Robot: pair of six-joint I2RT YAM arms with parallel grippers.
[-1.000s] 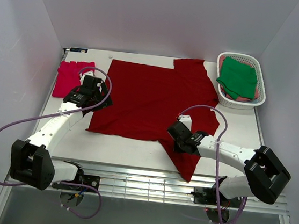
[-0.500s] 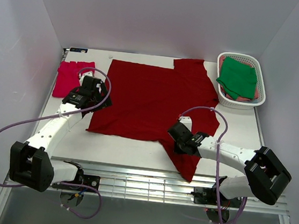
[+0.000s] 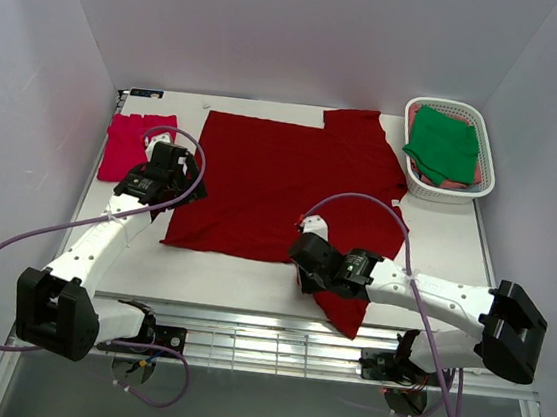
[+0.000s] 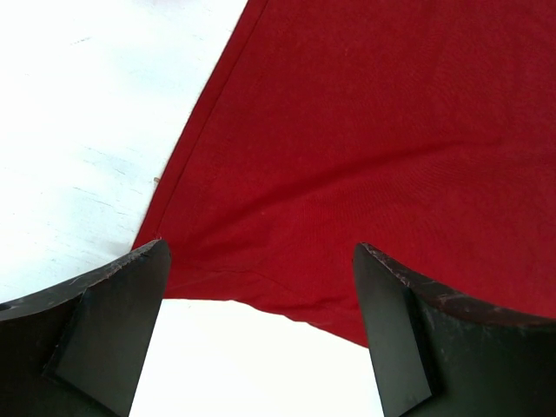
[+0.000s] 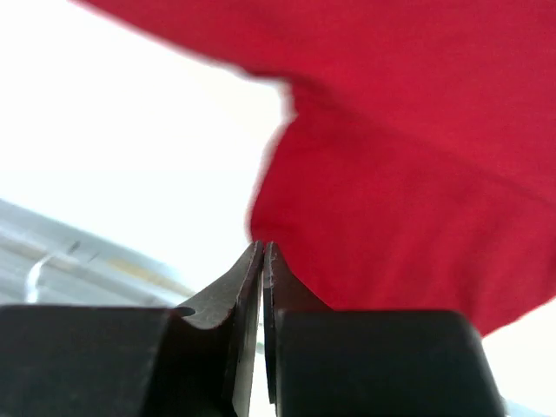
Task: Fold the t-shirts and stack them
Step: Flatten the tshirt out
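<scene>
Dark red t-shirt (image 3: 281,184) spread flat on the bench (image 3: 240,283), apparently ready for folding. Left pincer (image 4: 259,247) hovers wide open and empty, with the hem corner directly below. Right pincer (image 5: 262,248) is closed tight, with the sleeve edge just ahead; whether it pinches cloth cannot be told.

The right wrist view is blurry: the right gripper (image 5: 262,248) has its tips pressed together at the edge of the dark red t-shirt (image 5: 408,174), and it is hard to say whether any cloth is pinched. From above, that wrist covers its own fingertips. In the basket (image 3: 431,193), the green t-shirt (image 3: 444,144) hides nearly all of a pinkish cloth (image 3: 450,185).
</scene>
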